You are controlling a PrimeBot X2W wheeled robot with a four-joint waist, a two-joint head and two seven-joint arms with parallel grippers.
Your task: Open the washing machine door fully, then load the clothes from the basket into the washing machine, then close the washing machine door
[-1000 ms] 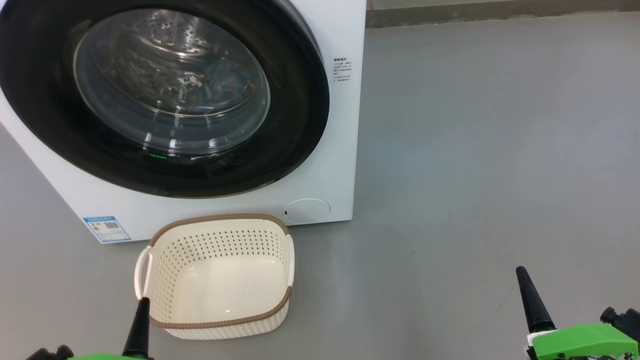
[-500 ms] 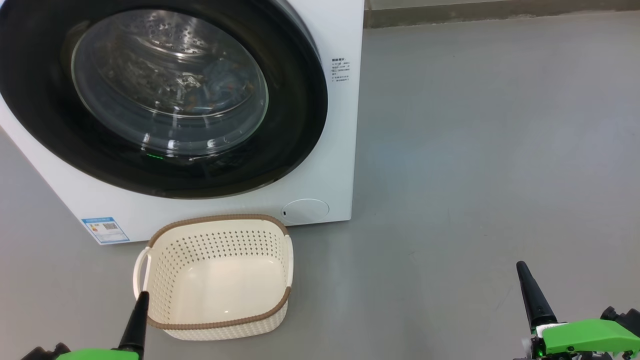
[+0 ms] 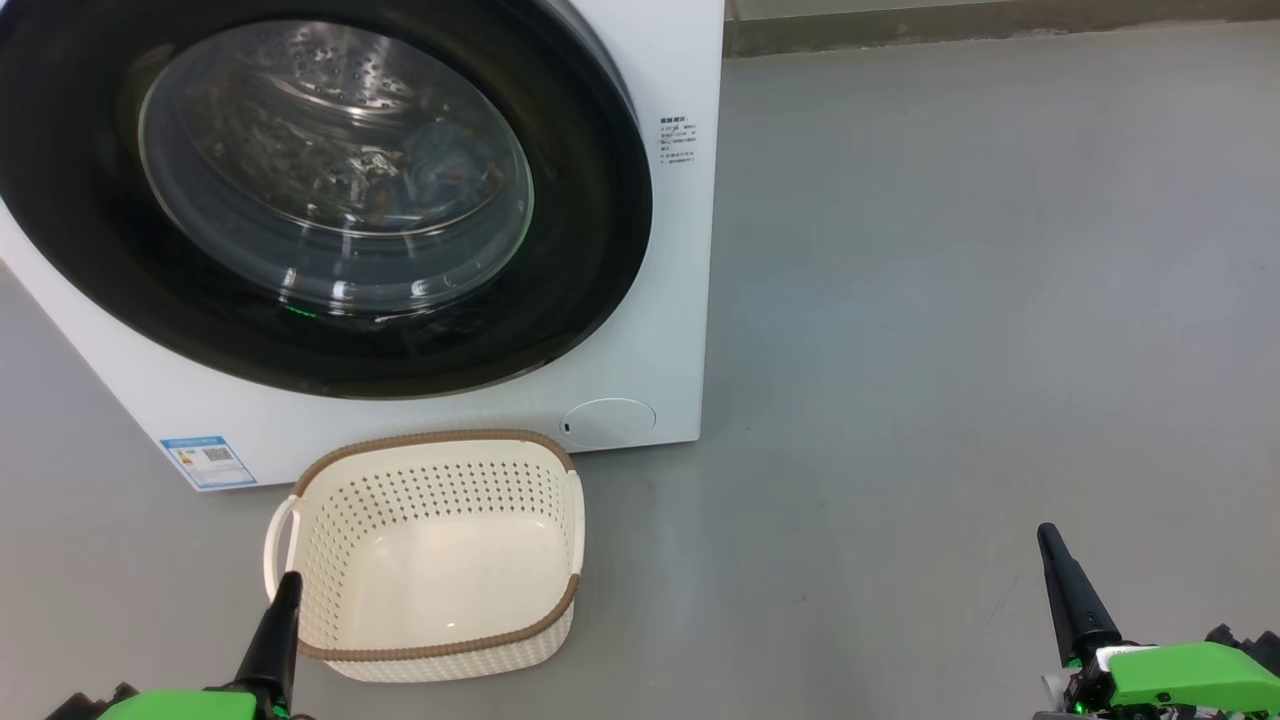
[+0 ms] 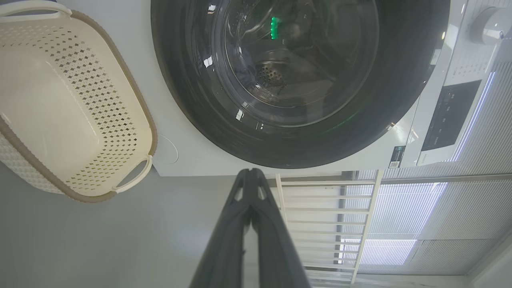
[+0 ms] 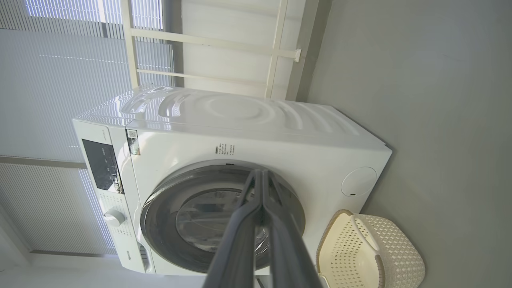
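Note:
The washing machine (image 3: 640,330) (image 5: 280,136) stands ahead with its round black door (image 3: 330,190) (image 4: 296,80) (image 5: 168,216) lying flat against its front. Behind the glass, blue clothes (image 3: 445,165) with orange-brown spots lie in the steel drum. On the floor before it sits the cream basket (image 3: 435,550) (image 4: 68,108) (image 5: 372,252), with nothing inside. My left gripper (image 3: 285,590) (image 4: 251,174) hangs shut and holding nothing over the basket's near left corner. My right gripper (image 3: 1048,540) (image 5: 262,174) is shut too, over bare floor far to the right.
Grey floor (image 3: 950,300) stretches to the right of the washer up to a wall base (image 3: 1000,30). A blue label sticker (image 3: 208,460) marks the washer's lower left front. White rails and window blinds (image 4: 420,224) show beyond the machine.
The head camera has drifted a little, sliding the washer and basket slightly left in view. Both grippers stay shut, almost where they were.

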